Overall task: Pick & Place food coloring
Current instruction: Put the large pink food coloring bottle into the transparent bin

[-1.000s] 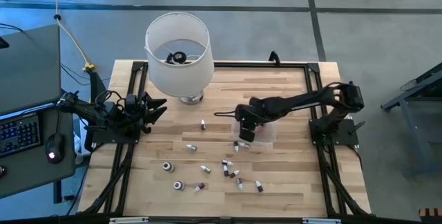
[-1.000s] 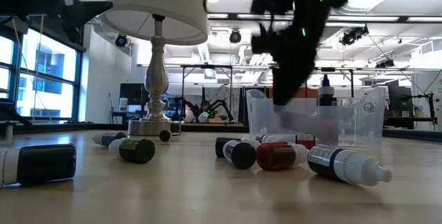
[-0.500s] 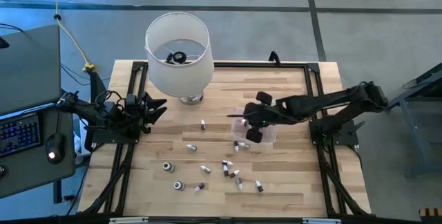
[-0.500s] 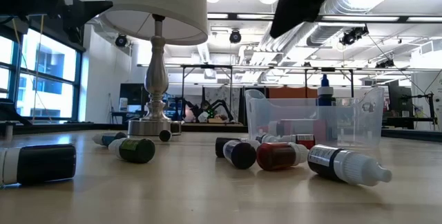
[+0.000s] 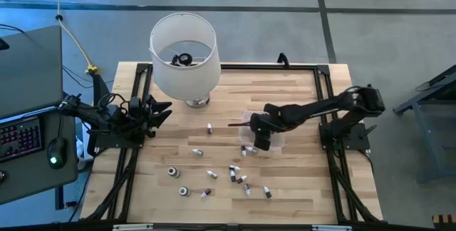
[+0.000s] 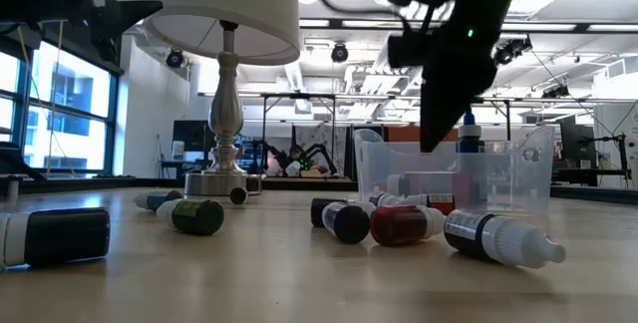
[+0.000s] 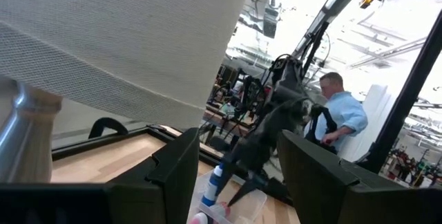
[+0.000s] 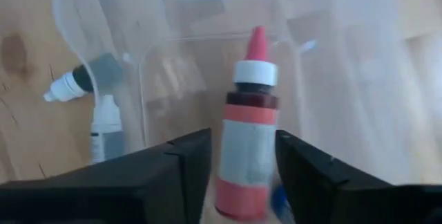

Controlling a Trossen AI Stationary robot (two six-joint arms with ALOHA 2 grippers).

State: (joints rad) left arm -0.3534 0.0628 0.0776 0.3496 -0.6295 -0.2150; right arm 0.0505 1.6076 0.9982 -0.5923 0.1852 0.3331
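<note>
Where bottles (image 5: 235,176) scatter, butcher-block table (image 5: 299,188), open workshop

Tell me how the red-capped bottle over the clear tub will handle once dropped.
The red-capped bottle looks small, probably light. Its round, slim body will likely tip and roll inside the tub, like the bottles lying on their sides on the table. Smooth plastic may slip.

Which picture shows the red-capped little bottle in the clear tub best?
The right wrist view: the red-capped bottle fills the frame, between the right pincer's fingers. High view hides it under the arm; low view shows only a blur inside the clear tub.
</note>
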